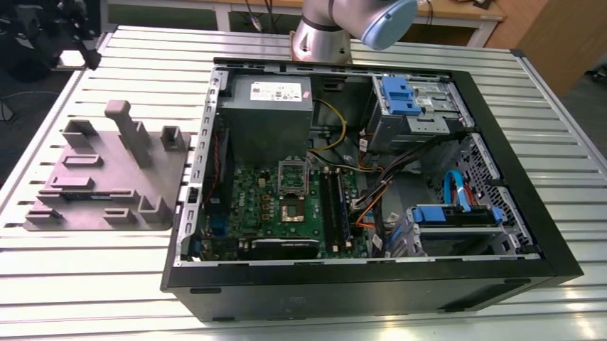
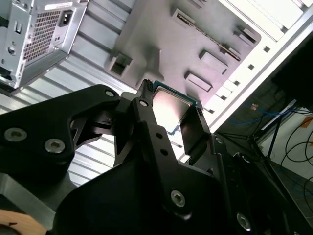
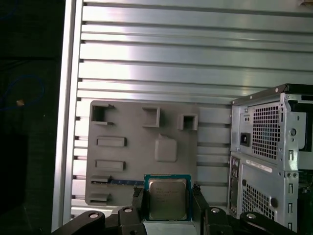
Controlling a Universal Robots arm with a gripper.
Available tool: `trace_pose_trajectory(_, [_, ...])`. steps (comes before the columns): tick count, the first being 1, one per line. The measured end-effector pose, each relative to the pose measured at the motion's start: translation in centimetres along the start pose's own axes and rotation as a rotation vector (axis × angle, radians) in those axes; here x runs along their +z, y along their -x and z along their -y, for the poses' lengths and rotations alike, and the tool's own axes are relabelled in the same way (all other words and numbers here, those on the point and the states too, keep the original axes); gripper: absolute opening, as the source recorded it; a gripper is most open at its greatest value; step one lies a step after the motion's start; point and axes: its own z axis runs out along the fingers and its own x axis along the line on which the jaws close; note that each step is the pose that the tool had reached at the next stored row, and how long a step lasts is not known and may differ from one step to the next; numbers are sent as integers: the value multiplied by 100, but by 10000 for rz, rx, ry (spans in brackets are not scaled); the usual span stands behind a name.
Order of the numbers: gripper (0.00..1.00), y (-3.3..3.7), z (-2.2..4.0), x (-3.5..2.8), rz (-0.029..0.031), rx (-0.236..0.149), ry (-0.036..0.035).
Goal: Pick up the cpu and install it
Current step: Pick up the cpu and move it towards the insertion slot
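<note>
Nearest, in both wrist views, the gripper (image 3: 167, 201) is clamped on the cpu (image 3: 167, 198), one black finger on each of two opposite edges. In the first wrist view the fingers (image 3: 197, 203) hide those edges, and the gripper's body hides the chip's lowest strip. The silver top and a thin green rim are in plain sight. In the second wrist view the gripper (image 2: 171, 115) is seen from behind. One finger covers a corner of the cpu (image 2: 168, 105), and glare washes out its face, so the surface there cannot be made out.

Behind the chip lies the grey tray (image 3: 132, 161), flat on the slatted metal table (image 3: 171, 58). The cpu is held clear of the tray, over its near edge as the first wrist view sees it. The tray's near edge is partly hidden by chip and fingers. Just beside the tray stands the case (image 3: 264, 147), its vented rear wall cut off at the picture's edge.

In the exterior view the tray (image 1: 95, 177) sits at the exterior view's left of the open case (image 1: 379, 284), near it but apart. Inside are the power supply (image 1: 270, 106), the green board (image 1: 246, 206) with its socket (image 1: 292, 211), and black memory slots (image 1: 332, 206) just beside the socket. Two blue cages (image 1: 408, 96) and loose cables (image 1: 379, 192) crowd the case's far side from the tray. Farthest back, the arm (image 1: 342, 28) rises behind the case and is cut off at the top edge.
</note>
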Motion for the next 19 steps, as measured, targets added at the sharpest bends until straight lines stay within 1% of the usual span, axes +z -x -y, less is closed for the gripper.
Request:
trace_pose_trajectory(4, [47,122,4,1,1,1,0])
trace_pose_trajectory(7, [47,195,6,1,0,0,0])
trace_pose_trajectory(10, [47,242,8,1,0,0,0])
trace_pose_trajectory(19, [47,352,11,1,0,1,0])
